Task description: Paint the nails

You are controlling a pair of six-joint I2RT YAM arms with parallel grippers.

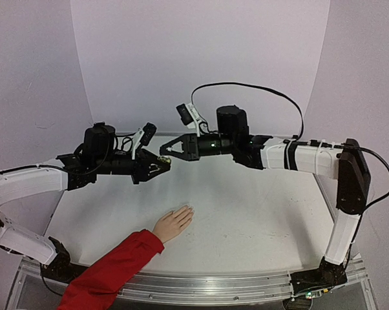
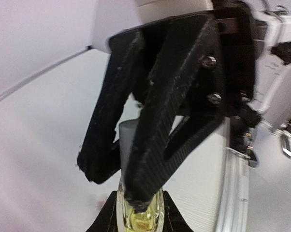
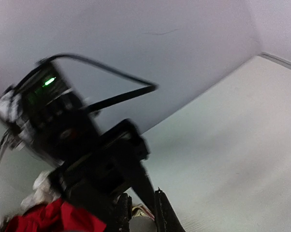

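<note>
A small peach hand in a bright red sleeve lies flat on the white table; the nails at its fingertips are too small to make out. Above the table my left gripper is shut on a yellow-green bottle. Facing it from the right, my right gripper is shut on the bottle's white cap. In the left wrist view its black fingers cover most of the cap.
The white table has a metal rail along its near edge and pale walls behind and at both sides. The hand and sleeve lie front left, below and in front of the two grippers.
</note>
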